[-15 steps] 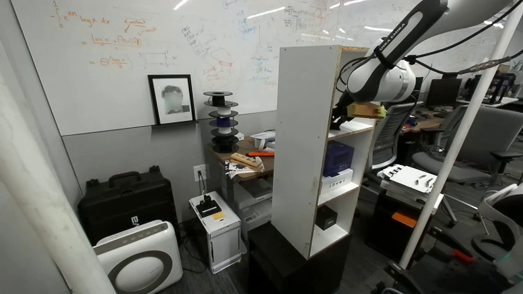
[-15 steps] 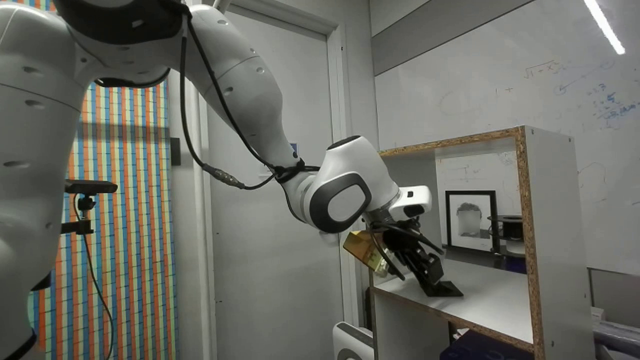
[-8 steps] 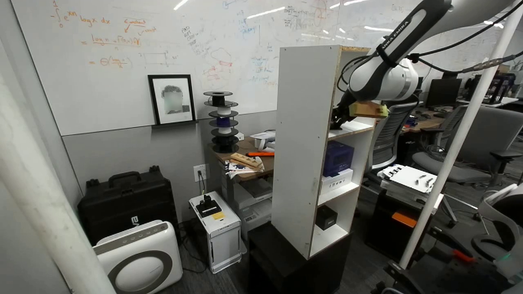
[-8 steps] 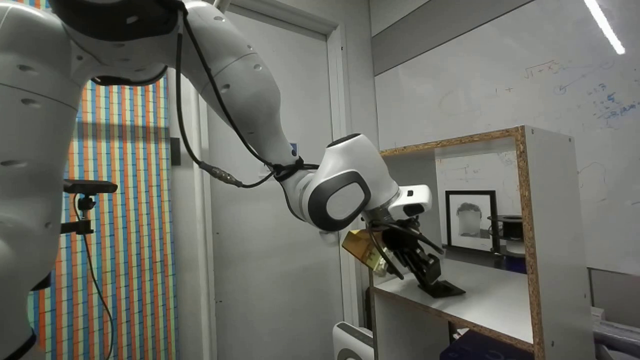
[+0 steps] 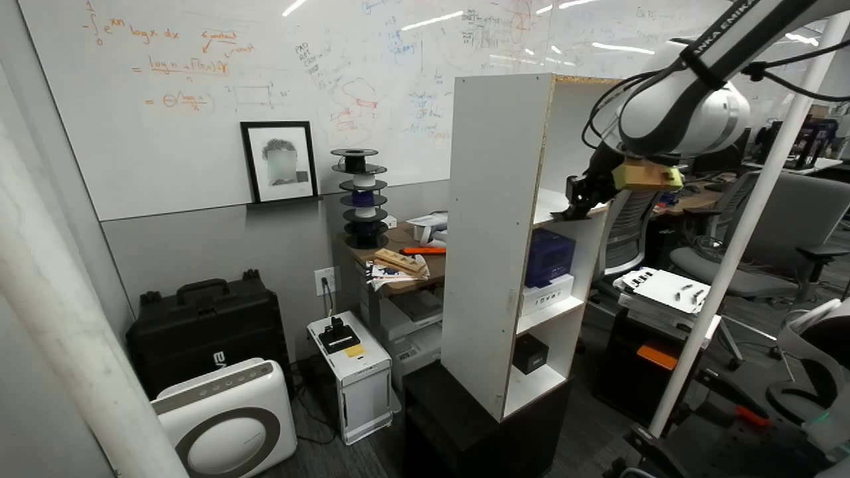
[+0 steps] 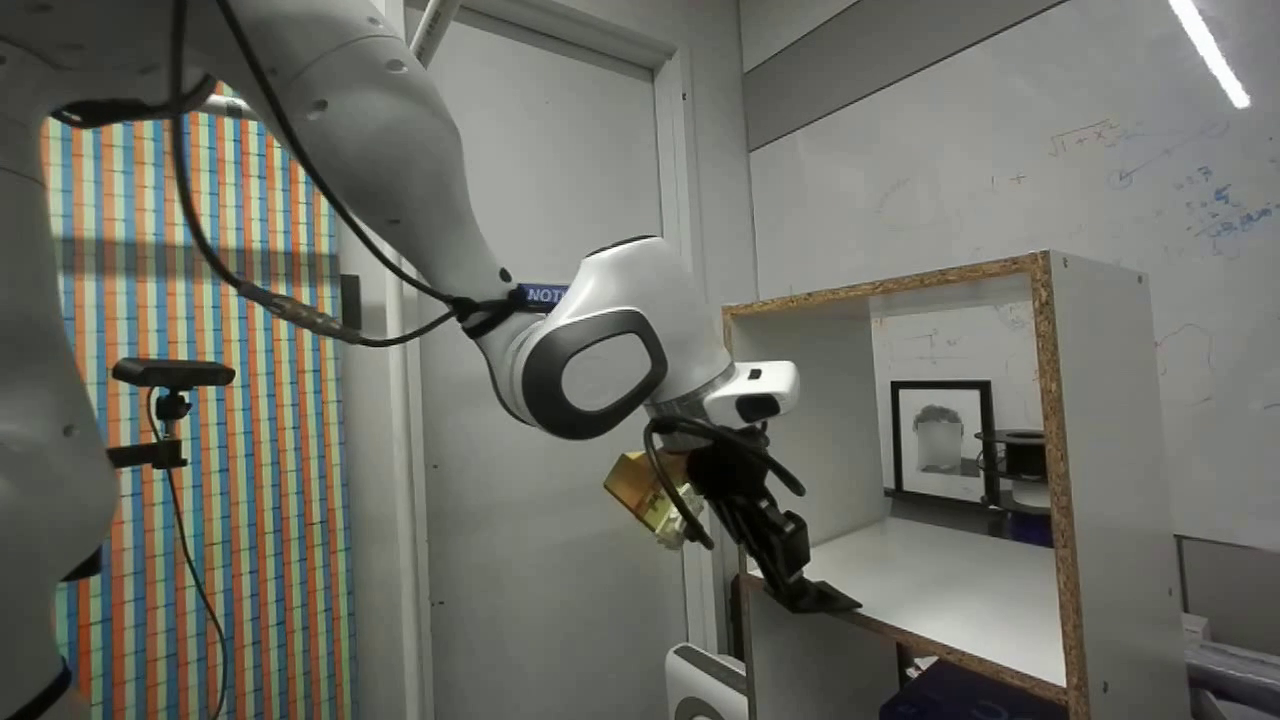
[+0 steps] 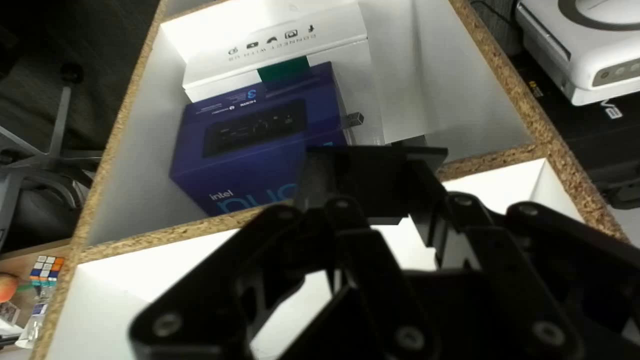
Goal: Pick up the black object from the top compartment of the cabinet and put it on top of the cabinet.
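Free air above cabinet (image 5: 498,245), top compartment (image 6: 980,590) open front and back; side walls (image 6: 840,430) flanking

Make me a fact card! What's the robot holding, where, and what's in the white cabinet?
Gripper: closed on the black object
Where: at the top compartment's front edge; touching it or not, I can't tell
Middle compartment: blue box on a white box
Bottom compartment: black box
Cabinet: white, open-fronted; black object not on top yet
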`<state>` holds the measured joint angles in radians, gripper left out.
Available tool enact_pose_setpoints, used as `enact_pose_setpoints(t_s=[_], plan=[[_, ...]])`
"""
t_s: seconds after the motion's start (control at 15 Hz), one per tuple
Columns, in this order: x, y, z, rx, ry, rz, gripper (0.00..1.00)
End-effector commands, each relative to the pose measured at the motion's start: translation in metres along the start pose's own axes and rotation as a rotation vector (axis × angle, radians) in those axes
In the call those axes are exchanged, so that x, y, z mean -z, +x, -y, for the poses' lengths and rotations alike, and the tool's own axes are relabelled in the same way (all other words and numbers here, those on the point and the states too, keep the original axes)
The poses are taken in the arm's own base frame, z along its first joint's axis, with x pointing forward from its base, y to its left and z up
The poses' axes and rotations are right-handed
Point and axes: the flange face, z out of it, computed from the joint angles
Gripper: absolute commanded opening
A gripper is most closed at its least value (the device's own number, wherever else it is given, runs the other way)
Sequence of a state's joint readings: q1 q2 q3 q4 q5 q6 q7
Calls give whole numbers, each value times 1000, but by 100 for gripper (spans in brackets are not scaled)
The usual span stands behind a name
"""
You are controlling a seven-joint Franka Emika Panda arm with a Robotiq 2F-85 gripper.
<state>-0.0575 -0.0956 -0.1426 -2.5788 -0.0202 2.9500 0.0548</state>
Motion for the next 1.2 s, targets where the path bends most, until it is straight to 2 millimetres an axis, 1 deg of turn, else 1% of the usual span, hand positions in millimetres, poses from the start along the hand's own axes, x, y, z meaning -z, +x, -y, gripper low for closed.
enact_pose_setpoints(t_s=[0.0, 0.2, 0.27, 0.33, 0.47, 0.6, 0.67, 0.8, 0.93, 1.0, 1.13], plan=[[56, -38, -14, 43, -47, -41, 18], [94, -53, -21, 64, -75, -76, 18], [117, -30, -22, 61, -79, -98, 18], [135, -32, -23, 64, -77, -118, 18], [178, -28, -24, 80, -62, -187, 18], [222, -32, -30, 73, -66, -284, 18], [246, -29, -33, 65, -58, -315, 18], [283, -21, -37, 41, -59, -381, 18], [309, -8, -41, 23, -59, -437, 18], [318, 2, -45, 1, -66, -465, 18], [324, 25, -51, -29, -76, -497, 18]])
